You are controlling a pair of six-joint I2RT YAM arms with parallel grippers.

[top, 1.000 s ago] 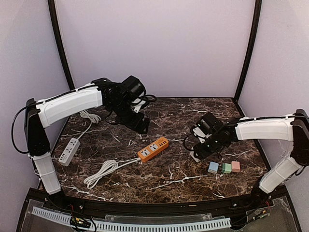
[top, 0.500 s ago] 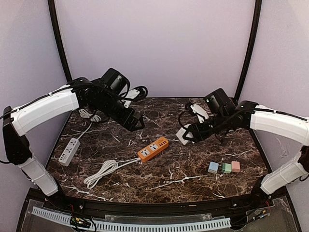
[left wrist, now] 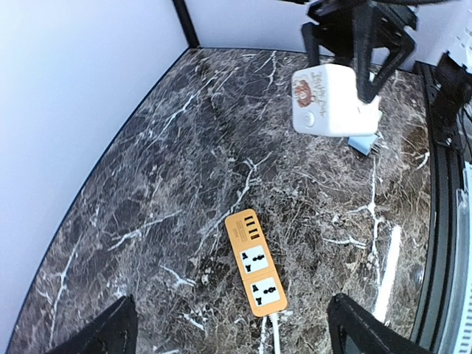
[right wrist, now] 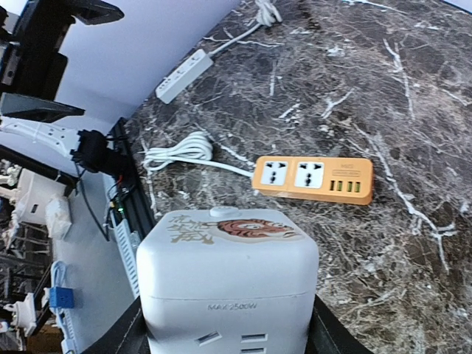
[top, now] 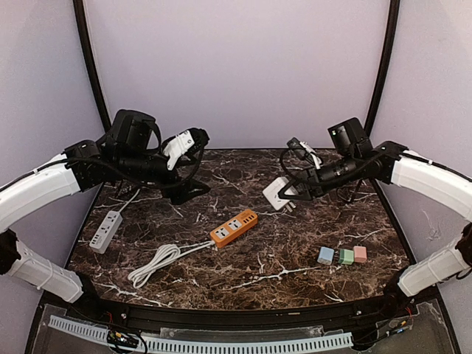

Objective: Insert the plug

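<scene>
Top external view is showing the right gripper [top: 285,193] gripping the white cube plug [top: 277,195] by two opposite sides, its jaws partway closed on it. It is holding the plug in the air over the marble table [top: 243,173], behind and to the right of the orange power strip [top: 234,227] and well apart from it. The strip is lying flat with its sockets facing up, and its white cable [top: 157,262] is coiling toward the near left. The left gripper [top: 190,193] is hanging wide open with nothing in it, above the table's far left part. A white power strip [top: 105,231] is lying by the left edge, its cord partly hidden under the left arm. A blue block [top: 325,255], green block [top: 346,257] and pink block [top: 360,254] are sitting in a row at the near right. In the right wrist view the plug is filling the foreground, covering most of the fingers, and the frame is cutting off its lower face. Its prongs are too small to make out clearly.
</scene>
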